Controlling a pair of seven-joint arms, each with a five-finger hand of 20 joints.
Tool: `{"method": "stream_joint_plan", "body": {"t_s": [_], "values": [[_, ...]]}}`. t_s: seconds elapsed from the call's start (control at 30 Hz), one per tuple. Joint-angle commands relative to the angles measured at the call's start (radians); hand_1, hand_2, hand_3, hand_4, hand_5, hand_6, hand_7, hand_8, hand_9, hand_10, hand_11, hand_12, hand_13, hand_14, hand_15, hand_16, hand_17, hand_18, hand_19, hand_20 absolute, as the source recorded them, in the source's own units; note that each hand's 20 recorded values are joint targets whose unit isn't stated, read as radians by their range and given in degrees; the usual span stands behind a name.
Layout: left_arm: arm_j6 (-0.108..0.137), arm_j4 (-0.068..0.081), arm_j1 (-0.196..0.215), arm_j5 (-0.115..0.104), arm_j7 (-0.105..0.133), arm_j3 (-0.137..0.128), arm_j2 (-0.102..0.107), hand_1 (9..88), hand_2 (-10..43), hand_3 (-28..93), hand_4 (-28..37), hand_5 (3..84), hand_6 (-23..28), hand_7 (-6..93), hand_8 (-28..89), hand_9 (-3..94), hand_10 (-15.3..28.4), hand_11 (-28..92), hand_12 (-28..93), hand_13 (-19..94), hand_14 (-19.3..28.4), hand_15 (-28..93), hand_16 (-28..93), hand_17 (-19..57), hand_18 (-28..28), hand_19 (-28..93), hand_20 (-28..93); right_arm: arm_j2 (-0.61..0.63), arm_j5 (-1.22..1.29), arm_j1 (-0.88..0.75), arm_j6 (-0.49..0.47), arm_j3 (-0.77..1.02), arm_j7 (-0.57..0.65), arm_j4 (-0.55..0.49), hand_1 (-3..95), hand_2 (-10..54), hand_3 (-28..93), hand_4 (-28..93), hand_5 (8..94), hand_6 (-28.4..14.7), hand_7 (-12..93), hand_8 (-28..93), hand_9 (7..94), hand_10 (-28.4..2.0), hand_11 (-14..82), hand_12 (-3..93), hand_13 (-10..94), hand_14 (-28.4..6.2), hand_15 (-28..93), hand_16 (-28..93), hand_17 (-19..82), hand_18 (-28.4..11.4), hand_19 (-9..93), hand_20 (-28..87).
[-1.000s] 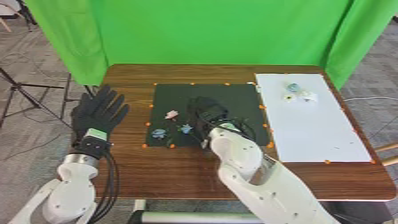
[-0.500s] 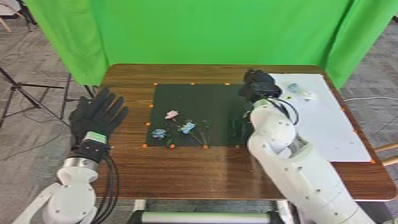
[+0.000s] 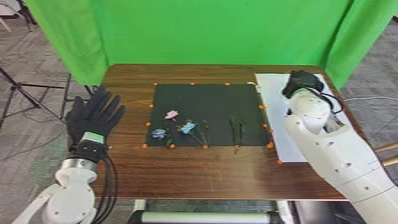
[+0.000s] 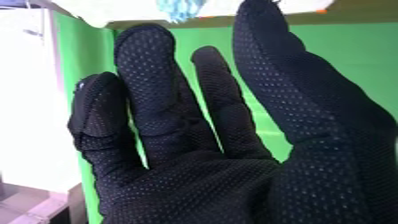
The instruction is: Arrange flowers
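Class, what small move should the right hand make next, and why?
Probably ease the open right hand toward the light blue flower and close on it: the hand is over the white sheet, holding nothing, with that flower beyond its fingertips, while other flowers lie on the dark mat.

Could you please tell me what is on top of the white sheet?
The right wrist view shows a light blue flower that appears to lie on the white sheet. In the head view, the right hand and arm cover much of the sheet, hiding whatever lies beneath them.
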Motion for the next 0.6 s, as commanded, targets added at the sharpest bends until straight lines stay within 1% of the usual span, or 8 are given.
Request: {"method": "stream_joint_plan", "body": {"t_s": [0.03,0.07,0.13,0.17,0.37,0.53,0.57,0.6], "values": [[0.014,-0.009,0.007,-0.001,-0.020,-0.008,-0.007,29.1,14.6,71,-28.3,43.8,5.1,15.4,-10,35.9,11.7,19,10,26,13.2,37,-9,-4.8,13.5,37,10,-0.002,-0.002,-0.031,-0.054,-0.001,-0.011,0.005,51.6,-9.5,75,-28,47.6,-5.8,14,-11,46.0,-15.0,10.6,10.1,66,-10.1,63,27,42,-22.9,93,26],[0.013,-0.011,0.008,-0.005,-0.015,-0.007,-0.005,29.1,14.6,71,-28.3,43.7,5.3,15.4,-10,35.8,11.6,19,10,26,13.2,37,-9,-4.8,13.5,37,10,-0.002,-0.004,-0.030,-0.058,-0.004,-0.014,0.005,52.6,-9.5,75,-28,48.0,-5.6,15,-12,46.7,-14.7,10.8,10.3,67,-9.7,62,28,42,-22.9,93,26],[0.007,-0.005,0.006,0.002,-0.023,-0.006,-0.008,29.0,14.7,71,-28.3,43.6,5.4,15.5,-10,35.8,11.8,19,10,26,13.3,37,-9,-4.8,13.6,37,10,-0.002,0.005,-0.029,-0.072,-0.009,-0.021,0.012,53.6,-9.5,74,-28,48.8,-5.3,15,-12,47.8,-14.3,11.1,10.4,67,-9.3,61,29,42,-22.8,93,27],[0.011,-0.004,0.003,-0.004,-0.022,-0.002,-0.006,29.0,14.7,71,-28.3,43.5,5.4,15.5,-10,35.7,11.8,19,10,26,13.4,37,-9,-4.8,13.6,37,10,-0.005,0.003,-0.029,-0.082,-0.008,-0.023,0.019,53.7,-9.5,74,-28,49.0,-5.2,15,-12,48.0,-14.2,11.1,10.5,67,-9.3,61,29,42,-22.8,93,27],[0.011,-0.005,0.004,-0.005,-0.019,-0.001,-0.009,28.9,14.8,71,-28.3,43.5,5.4,15.6,-10,35.7,11.9,20,10,26,13.4,37,-9,-4.9,13.6,37,10,-0.016,0.024,-0.029,-0.046,-0.027,-0.001,0.076,54.8,-9.5,72,-28,49.3,-5.0,15,-12,48.6,-14.0,11.1,10.7,67,-8.2,57,30,41,-22.6,92,27],[0.014,-0.008,0.010,-0.003,-0.020,-0.006,-0.010,28.8,14.9,71,-28.3,43.4,5.4,15.8,-10,35.7,11.9,20,10,26,13.6,38,-9,-5.0,13.7,38,10,-0.007,0.011,-0.060,0.020,-0.032,-0.010,0.075,56.8,-9.5,70,-28,60.7,-2.2,18,-13,62.7,-12.3,13.8,12.3,71,-6.5,51,32,41,-21.9,91,28],[0.014,-0.009,0.012,-0.005,-0.014,-0.005,-0.007,28.8,14.9,71,-28.3,43.4,5.4,15.7,-10,35.7,11.9,20,10,26,13.6,38,-8,-5.0,13.8,38,10,-0.011,0.013,-0.059,0.018,-0.033,-0.011,0.078,56.8,-9.5,70,-28,63.3,-1.4,18,-13,66.0,-11.9,14.2,12.9,72,-6.5,51,33,41,-21.9,90,28],[0.012,-0.006,0.009,0.001,-0.021,-0.004,-0.009,28.8,14.9,71,-28.3,43.4,5.5,15.7,-10,35.7,11.9,20,10,26,13.7,38,-8,-5.0,13.8,38,10,-0.012,0.019,-0.066,0.018,-0.029,-0.006,0.074,56.7,-9.5,70,-28,65.5,-1.2,19,-8,69.1,-11.5,14.3,14.1,74,-6.7,50,34,41,-21.9,90,29]]}}
